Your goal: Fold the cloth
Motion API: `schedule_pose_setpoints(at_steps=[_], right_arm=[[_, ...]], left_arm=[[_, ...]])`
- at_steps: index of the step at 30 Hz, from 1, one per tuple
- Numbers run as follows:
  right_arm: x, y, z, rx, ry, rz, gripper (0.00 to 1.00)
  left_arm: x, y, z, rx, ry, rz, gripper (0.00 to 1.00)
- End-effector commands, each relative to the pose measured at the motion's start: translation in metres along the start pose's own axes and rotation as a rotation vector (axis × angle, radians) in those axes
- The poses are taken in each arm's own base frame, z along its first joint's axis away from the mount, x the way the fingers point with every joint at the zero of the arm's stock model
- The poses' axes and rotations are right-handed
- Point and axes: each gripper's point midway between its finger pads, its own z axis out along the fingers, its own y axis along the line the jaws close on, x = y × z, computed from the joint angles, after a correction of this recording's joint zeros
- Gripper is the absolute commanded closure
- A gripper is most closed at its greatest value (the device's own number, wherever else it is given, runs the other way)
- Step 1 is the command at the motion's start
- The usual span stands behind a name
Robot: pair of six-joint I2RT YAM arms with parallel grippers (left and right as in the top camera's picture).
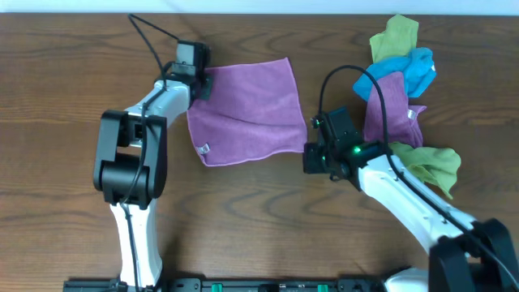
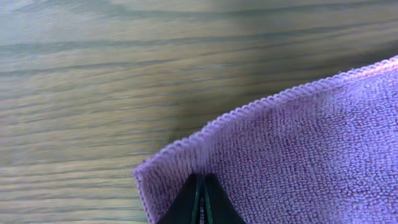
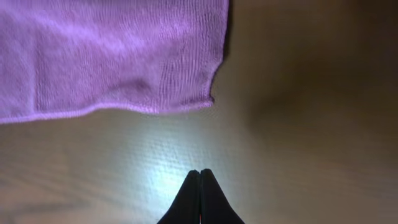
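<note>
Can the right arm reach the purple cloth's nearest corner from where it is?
Probably yes: the right gripper, shut, sits just short of a corner of the cloth, with only bare table between.

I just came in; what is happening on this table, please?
Two robot arms work on a purple cloth lying on the table. The left tool is shut on a far corner of it. The right tool is also shut, but over bare wood just off the cloth's near corner, holding nothing. A pile of other cloths lies aside.
</note>
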Motion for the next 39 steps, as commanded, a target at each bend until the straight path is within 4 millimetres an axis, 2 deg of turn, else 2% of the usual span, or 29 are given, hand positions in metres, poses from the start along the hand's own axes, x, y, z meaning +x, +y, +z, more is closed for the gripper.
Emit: schedule_pose_setpoints(at_steps=[1,7,15,21,25,34,39], right_arm=[[-0.005,-0.001,0.015,-0.006,-0.005,0.012,0.99],[-0.018,0.009,0.042,-0.062,-0.043,0.003,0.98],[-0.043,0.018,0.044,-0.1,-0.144,-0.007,0.98],[-0.024,0.015,0.065,-0.105,-0.066,-0.002,0.98],[-0.021,0.012,0.066,-0.09,-0.056,-0.02,0.99],[0.016,-0.005,0.068,-0.021,0.095,-0.028,0.99],[0.029,-0.004,0.066,-0.029,0.151,-0.021,0.98]], left_arm=[[0.026,0.009,0.017,-0.034,0.073,0.018,0.94],[0.025,0.008,0.017,-0.033,0.07,0.019,0.94],[0.025,0.008,0.017,-0.033,0.07,0.019,0.94],[0.025,0.008,0.017,-0.033,0.07,0.019,0.95],[0.025,0.008,0.017,-0.033,0.07,0.019,0.94],[0.025,0.008,0.017,-0.033,0.071,0.018,0.94],[0.025,0.008,0.017,-0.034,0.07,0.018,0.94]])
